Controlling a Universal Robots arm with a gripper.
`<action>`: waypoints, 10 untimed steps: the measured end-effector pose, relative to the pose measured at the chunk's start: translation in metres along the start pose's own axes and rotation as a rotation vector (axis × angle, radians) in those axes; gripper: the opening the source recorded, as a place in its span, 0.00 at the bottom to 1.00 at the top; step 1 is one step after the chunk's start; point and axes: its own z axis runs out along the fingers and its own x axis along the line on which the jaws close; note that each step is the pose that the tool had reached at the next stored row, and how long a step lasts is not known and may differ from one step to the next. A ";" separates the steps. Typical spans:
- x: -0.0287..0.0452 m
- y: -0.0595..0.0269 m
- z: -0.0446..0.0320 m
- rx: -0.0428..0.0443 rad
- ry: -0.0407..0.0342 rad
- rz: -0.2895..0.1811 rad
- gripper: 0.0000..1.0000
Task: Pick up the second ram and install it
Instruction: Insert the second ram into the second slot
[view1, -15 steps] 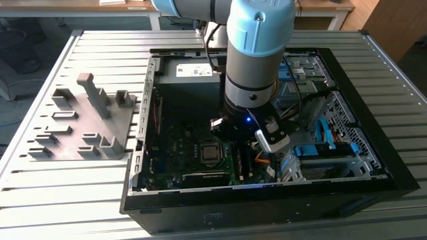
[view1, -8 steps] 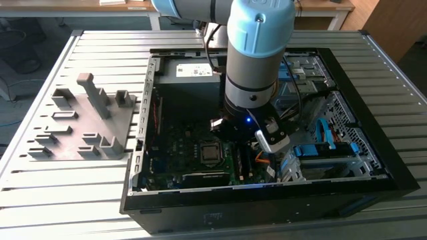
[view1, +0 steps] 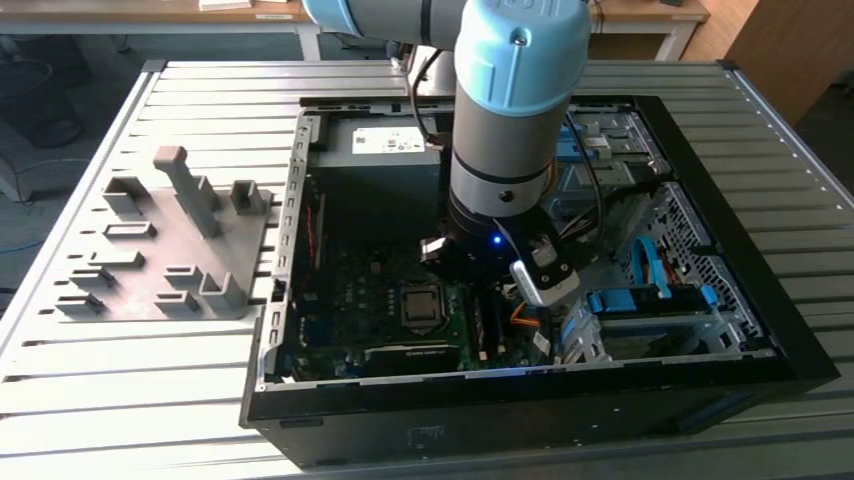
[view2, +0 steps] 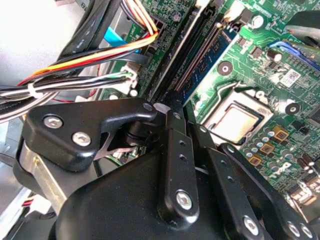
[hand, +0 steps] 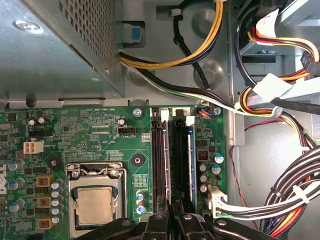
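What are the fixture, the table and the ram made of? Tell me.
Fixture: likely plastic, matte grey, uniform moulded blocks.
Table: likely aluminium, pale ribbed slats, dull sheen.
Ram: apparently laminate circuit board, blue-green, thin edge.

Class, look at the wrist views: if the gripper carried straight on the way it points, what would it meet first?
Probably the memory slots on the motherboard, beside the seated ram stick; the gripper hangs right over them, though depth is unclear.

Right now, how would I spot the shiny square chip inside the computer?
Look in the open computer case, at the green board on its floor. The chip sits in a metal frame beside the long black slots. It is the one flat silver square; its neighbours are small round cans.
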 end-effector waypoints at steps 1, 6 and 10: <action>0.0000 0.0000 -0.0003 -0.0002 0.0000 0.000 0.14; -0.0009 0.0000 -0.0010 0.0007 0.0007 -0.001 0.14; -0.0014 0.0000 -0.0010 0.0020 0.0015 -0.006 0.14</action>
